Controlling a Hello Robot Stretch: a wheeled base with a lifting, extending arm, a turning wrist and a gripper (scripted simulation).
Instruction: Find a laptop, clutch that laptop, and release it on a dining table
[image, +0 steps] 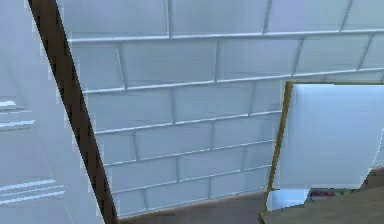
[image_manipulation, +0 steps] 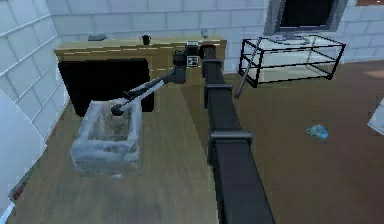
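Laptop (image_manipulation: 120, 113) possibly dark blob at pincer (image_manipulation: 114, 108), by grey box (image_manipulation: 100, 156).

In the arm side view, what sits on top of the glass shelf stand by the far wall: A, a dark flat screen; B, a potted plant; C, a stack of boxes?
A: a dark flat screen stands on the glass stand.

Long wooden table (image_manipulation: 110, 50) against tiled wall

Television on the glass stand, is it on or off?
Off, as far as shows: the television has an evenly dark screen with no image, standing on the glass stand.
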